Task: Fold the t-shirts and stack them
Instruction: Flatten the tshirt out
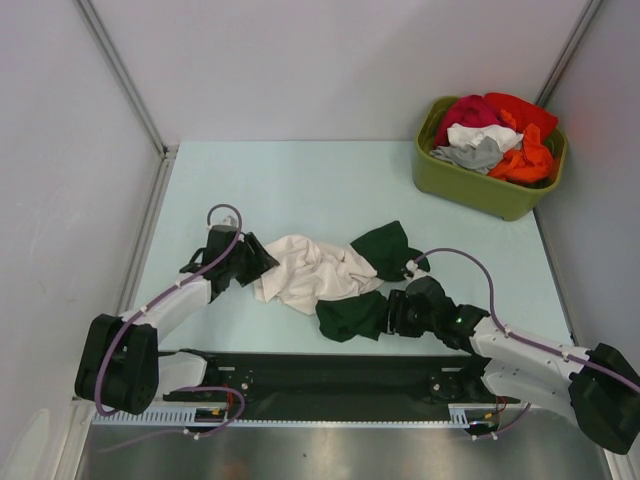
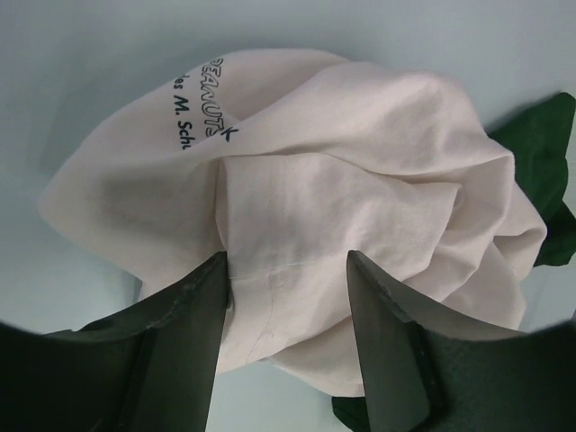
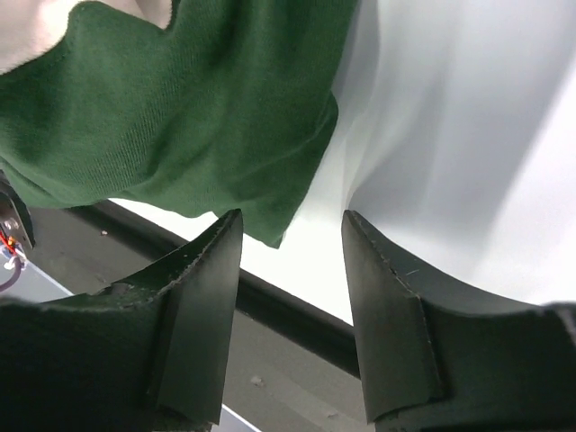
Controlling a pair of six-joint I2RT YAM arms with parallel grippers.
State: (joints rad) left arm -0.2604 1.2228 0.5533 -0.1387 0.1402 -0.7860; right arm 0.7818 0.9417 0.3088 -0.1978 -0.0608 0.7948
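Left gripper: my left gripper (image 2: 286,261) sits low in the middle of its wrist view. Its jaws are spread, with a fold of the cream shirt (image 2: 360,180) lying between the fingers, not pinched.
Cream shirt: crumpled and unfolded. It fills most of my left wrist view, with black lettering (image 2: 211,94) at the upper left. In the top view it lies left of centre, just right of my left gripper (image 1: 250,262).
Right gripper: my right gripper (image 3: 291,218) is at the bottom of its wrist view, jaws apart and holding nothing. A corner of the cream shirt's green sleeve (image 3: 198,108) hangs just above my left-hand finger.
Green sleeves of the cream shirt: one fills the upper left of my right wrist view. In the top view they show as two dark patches touching the cream body, one at the lower centre (image 1: 352,315) just beside my right gripper (image 1: 392,310), the other up and to the right.
Table: pale (image 1: 300,180), with the shirt lying on it.
Rail: a black strip (image 1: 330,372) runs along the bottom edge.
Tub: olive green (image 1: 480,185), at the upper right, well apart from the shirt. It holds red, white, grey and orange clothes (image 1: 495,135).
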